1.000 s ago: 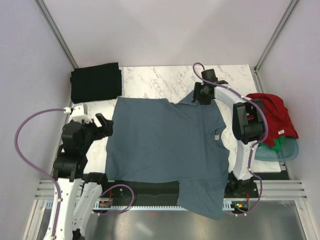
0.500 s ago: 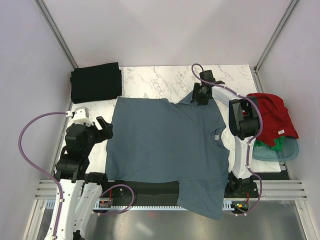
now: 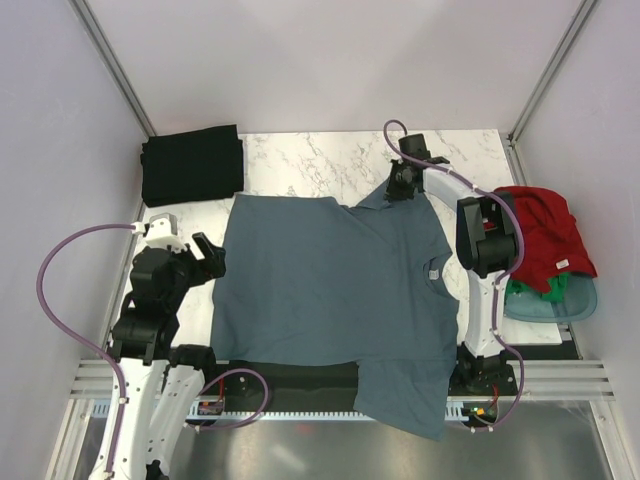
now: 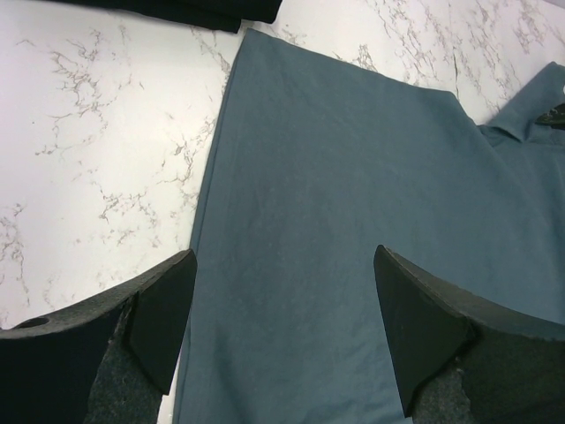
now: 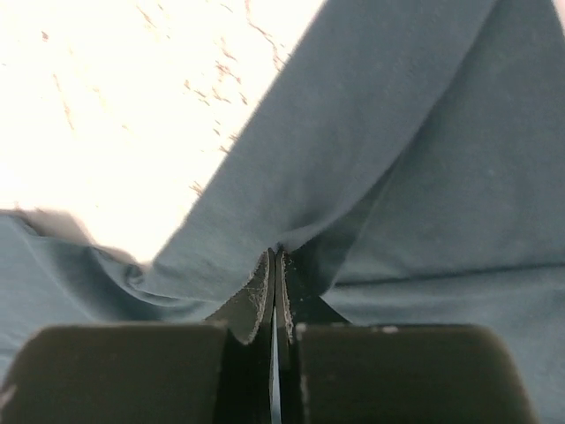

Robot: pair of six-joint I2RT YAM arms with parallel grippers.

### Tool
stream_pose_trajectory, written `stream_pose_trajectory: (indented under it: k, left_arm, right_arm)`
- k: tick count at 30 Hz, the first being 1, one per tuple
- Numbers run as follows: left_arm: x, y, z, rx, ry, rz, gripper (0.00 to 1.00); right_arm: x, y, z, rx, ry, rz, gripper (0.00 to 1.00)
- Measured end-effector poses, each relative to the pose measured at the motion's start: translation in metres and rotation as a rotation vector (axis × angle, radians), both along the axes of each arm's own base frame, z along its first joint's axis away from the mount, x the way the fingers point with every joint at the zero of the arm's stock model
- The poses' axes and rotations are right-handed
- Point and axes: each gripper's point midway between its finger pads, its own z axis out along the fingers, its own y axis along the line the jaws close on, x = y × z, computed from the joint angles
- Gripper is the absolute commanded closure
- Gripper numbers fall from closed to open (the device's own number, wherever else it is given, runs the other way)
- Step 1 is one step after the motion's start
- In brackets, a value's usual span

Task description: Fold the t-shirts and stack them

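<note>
- Cloth covers the middle of the table (image 3: 320,160): the grey tee (image 3: 330,290) lies spread flat, collar toward the right arm and hem toward the left arm.
- Its near sleeve hangs over the table's near edge, close to the right arm's base.
- Its far sleeve is drawn up into a small peak at the far right, where the right claw (image 3: 402,186) meets it.
- Right claw: jaws pressed together, pinching a fold of that sleeve. In the wrist view the cloth runs up into the thin seam between the two fingers and drapes away on both sides.
- Left claw (image 4: 282,300): spread wide and poised over the hem side of the grey tee. One finger (image 4: 163,309) sits at the hem line beside bare table, and the other is over the cloth.
- Nothing is gripped between the left claw's jaws. Its tips are well clear of the cloth.
- Black tee (image 3: 192,165): folded into a neat rectangle at the table's far left corner, its near edge just beside the grey tee's far left corner.
- Red tee (image 3: 545,230): heaped loosely in the tub (image 3: 585,300) at the table's right side, beside the right arm.
- Green tee (image 3: 553,290): only a bit shows, poking out from under the red tee at the tub's near side.
</note>
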Motion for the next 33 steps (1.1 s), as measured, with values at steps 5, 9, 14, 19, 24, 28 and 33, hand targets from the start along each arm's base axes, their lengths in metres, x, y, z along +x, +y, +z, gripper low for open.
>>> stream_pose_trajectory:
  k: [5, 9, 14, 19, 24, 28, 33]
  left_arm:
    - [0.000, 0.000, -0.001, 0.000, 0.003, 0.001, 0.12]
    - [0.001, 0.000, -0.002, 0.000, 0.012, 0.002, 0.12]
    - [0.002, 0.001, -0.004, 0.004, 0.018, 0.007, 0.13]
    - [0.003, 0.003, -0.005, 0.009, 0.024, 0.019, 0.13]
    - [0.003, 0.004, -0.006, 0.011, 0.029, 0.023, 0.13]
    - [0.004, 0.004, -0.007, 0.012, 0.031, 0.024, 0.14]
    - [0.009, 0.003, -0.017, 0.013, 0.082, 0.026, 0.13]
  right_arm:
    - [0.035, 0.020, 0.014, 0.069, -0.055, 0.005, 1.00]
    - [0.083, 0.058, 0.045, 0.160, -0.178, 0.060, 0.60]
    - [0.099, 0.112, 0.075, 0.217, -0.300, 0.185, 0.26]
    - [0.071, 0.122, 0.053, 0.167, -0.255, 0.249, 0.25]
    - [0.040, 0.081, 0.027, 0.043, -0.176, 0.206, 0.25]
    - [0.006, 0.031, 0.034, -0.055, -0.142, 0.114, 0.25]
    - [-0.035, -0.021, 0.060, -0.171, -0.162, 0.015, 0.24]
